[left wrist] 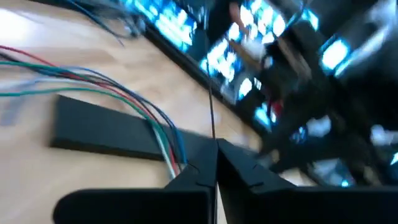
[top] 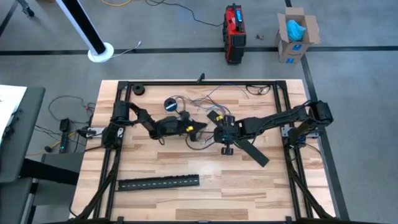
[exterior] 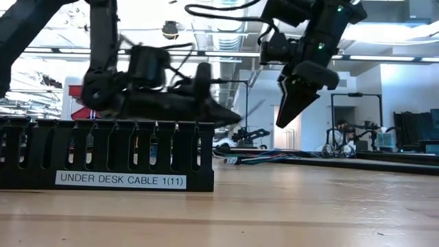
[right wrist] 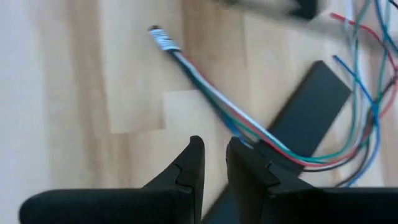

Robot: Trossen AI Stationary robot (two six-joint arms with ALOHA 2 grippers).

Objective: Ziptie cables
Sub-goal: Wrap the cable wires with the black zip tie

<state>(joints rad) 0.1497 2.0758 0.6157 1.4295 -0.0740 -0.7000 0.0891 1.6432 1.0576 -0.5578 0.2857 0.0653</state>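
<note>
- Left gripper (left wrist: 216,163): fingers pressed together on a thin dark strand, low over the table centre.
- Right gripper (right wrist: 214,162): narrowly parted, empty, above the cables (right wrist: 249,124), arm stretched inward.

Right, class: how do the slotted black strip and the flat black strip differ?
The slotted strip lies parallel to the table's front edge, alone; the flat strip lies slantwise, under the cables and the right gripper. The slotted strip bears a white label; the flat strip is plain. Both are long and black.
</note>
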